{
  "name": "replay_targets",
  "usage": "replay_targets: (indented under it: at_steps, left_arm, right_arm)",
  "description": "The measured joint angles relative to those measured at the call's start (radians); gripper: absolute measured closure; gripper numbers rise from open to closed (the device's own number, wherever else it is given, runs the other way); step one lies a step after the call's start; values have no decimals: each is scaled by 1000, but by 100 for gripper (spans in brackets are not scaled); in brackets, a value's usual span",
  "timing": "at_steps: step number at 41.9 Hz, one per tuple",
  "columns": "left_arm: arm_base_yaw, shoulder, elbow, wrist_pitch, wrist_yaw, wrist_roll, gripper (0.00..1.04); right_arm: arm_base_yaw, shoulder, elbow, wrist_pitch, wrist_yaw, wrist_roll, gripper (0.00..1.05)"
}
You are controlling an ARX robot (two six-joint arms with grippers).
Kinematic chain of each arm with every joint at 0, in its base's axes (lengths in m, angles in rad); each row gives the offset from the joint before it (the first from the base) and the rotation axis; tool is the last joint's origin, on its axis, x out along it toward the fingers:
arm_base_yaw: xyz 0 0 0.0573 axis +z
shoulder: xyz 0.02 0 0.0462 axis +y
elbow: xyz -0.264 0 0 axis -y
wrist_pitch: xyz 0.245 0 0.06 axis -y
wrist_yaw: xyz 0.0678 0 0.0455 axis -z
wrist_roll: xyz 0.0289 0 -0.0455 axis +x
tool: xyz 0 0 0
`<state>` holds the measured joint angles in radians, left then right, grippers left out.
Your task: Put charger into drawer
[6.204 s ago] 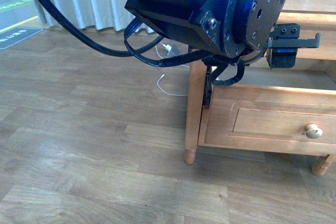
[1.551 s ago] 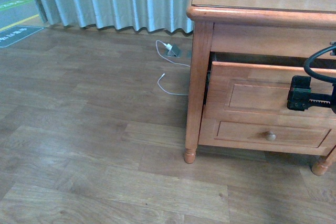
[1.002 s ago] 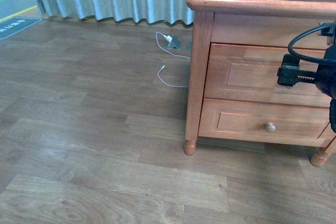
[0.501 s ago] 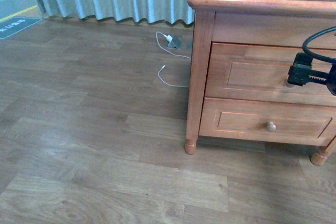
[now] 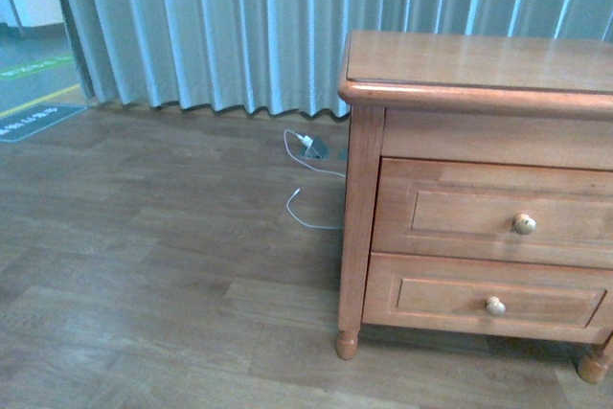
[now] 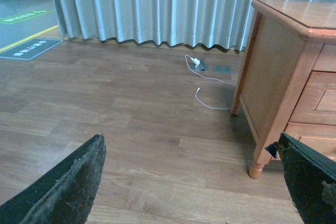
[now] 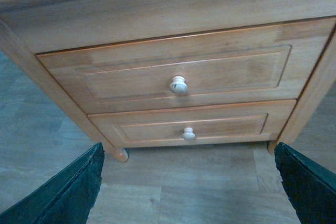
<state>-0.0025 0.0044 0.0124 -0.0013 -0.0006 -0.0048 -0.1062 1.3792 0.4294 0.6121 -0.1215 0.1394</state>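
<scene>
The drawer (image 5: 479, 211), the taller upper one of the honey-brown nightstand, is shut, and its round pale knob (image 5: 523, 224) shows. My right wrist view faces the drawer (image 7: 131, 72) and its knob (image 7: 178, 85) from a short way off. My right gripper (image 7: 189, 153) is open over the floor in front of it, holding nothing. My left gripper (image 6: 190, 148) is open too, above bare floor beside the nightstand's side panel (image 6: 268, 72). The charger is out of view. Neither arm shows in the front view.
A shallower drawer (image 5: 450, 296) with a like knob sits below, also shut. A white charger with a thin white cable (image 5: 306, 147) lies on the wooden floor by the curtain (image 5: 239, 26). The nightstand's leg (image 6: 256, 169) stands close to my left gripper.
The drawer stood open, then was shut about a second ago. My right gripper has since drawn away from its front and left the front view, which now is tilted farther up.
</scene>
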Motion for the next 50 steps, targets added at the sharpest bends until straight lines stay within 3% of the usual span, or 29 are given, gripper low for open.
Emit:
replay_targets:
  at_steps: [9, 13, 19, 25, 36, 40, 42, 50]
  left_arm:
    - [0, 0, 0, 0, 0, 0, 6]
    - [0, 0, 0, 0, 0, 0, 6]
    - [0, 0, 0, 0, 0, 0, 6]
    - [0, 0, 0, 0, 0, 0, 6]
    - [0, -1, 0, 0, 0, 0, 6]
    - [0, -1, 0, 0, 0, 0, 6]
    - [0, -1, 0, 0, 0, 0, 6]
    - [0, -1, 0, 0, 0, 0, 6]
  right_arm:
    - [-107, -461, -171, -265, -78, -18, 8]
    - [-157, -626, -217, -290, -53, -19, 8]
    - [-160, -633, -223, -278, -68, -24, 9]
    - [-134, -653, -321, -26, -103, -98, 31]
    - [-27, -841, -381, -130, -4, -132, 88]
    - [10, -879, -401, -140, 40, -137, 104]
    - [58, -898, -422, -135, 107, -136, 103]
    - [102, -971, -425, -204, 118, -137, 103]
